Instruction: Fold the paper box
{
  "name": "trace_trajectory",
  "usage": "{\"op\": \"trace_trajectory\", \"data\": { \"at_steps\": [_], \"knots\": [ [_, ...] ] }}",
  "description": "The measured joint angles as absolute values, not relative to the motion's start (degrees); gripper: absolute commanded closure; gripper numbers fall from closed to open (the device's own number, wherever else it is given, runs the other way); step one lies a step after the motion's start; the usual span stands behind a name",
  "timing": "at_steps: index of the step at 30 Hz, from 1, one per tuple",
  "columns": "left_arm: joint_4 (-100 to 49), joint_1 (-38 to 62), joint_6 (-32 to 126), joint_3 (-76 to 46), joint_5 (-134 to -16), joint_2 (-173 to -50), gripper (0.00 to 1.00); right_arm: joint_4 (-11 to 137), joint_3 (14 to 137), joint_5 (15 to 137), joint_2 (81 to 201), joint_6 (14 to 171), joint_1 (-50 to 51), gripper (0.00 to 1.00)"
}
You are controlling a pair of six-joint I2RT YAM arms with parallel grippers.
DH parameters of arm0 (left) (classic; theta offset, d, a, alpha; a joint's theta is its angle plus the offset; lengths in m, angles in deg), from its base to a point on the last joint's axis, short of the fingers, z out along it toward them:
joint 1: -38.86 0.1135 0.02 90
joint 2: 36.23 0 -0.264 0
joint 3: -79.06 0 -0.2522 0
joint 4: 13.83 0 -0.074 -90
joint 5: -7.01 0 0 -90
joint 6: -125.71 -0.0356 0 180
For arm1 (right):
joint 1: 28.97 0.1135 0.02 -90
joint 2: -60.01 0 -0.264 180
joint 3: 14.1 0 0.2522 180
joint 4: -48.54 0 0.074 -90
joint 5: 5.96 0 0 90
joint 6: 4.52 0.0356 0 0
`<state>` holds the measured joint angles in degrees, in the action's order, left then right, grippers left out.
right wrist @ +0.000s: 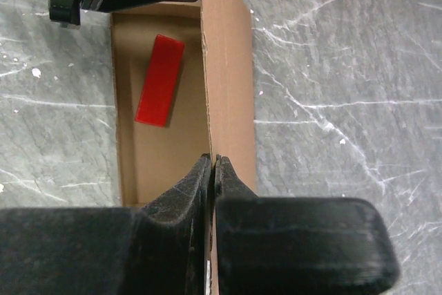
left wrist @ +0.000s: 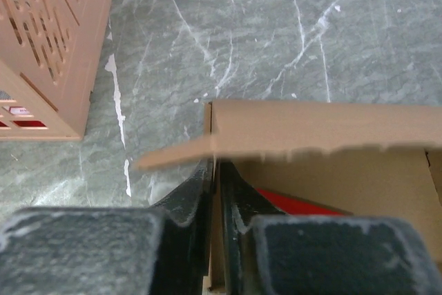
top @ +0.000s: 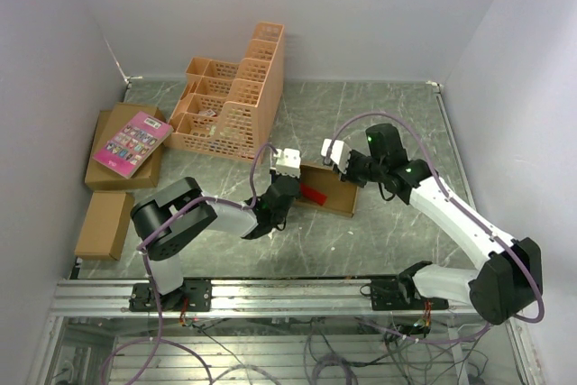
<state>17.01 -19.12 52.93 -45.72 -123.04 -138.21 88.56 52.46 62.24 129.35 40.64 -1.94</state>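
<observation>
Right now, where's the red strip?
In the top view, the red strip lies on the floor of the paper box, mid-table, below-right of the orange crate.

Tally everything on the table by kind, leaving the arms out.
paper box: 1
red block inside it: 1
closed cartons: 3
pink book: 1
orange crate: 1
Total: 7
</observation>
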Motion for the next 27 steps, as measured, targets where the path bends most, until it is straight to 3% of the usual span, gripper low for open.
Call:
{"op": "trace_trajectory", "data": {
  "at_steps": [7,15,22,24,27],
  "knots": [
    [12.9,-19.4,54.1,-46.5,-120.2,-136.6,0.65,87.8,51.3,61.7,128.2,39.8,-2.0,1.00],
    [8.3,-19.5,56.3,-49.5,-116.6,-128.8,0.61,87.1,48.3,60.0,126.3,39.3,-1.9,1.00],
    [1.0,-19.5,58.6,-55.6,-108.0,-114.3,0.63,87.1,46.3,58.2,125.5,39.1,-1.9,1.00],
    [-1.8,-19.5,59.0,-57.8,-105.4,-108.4,0.51,87.3,45.9,57.7,125.5,38.9,-1.9,1.00],
    [-5.3,-19.5,59.3,-59.6,-102.5,-100.4,0.43,87.6,45.2,56.9,125.5,38.4,-1.9,1.00]
  ]
}}
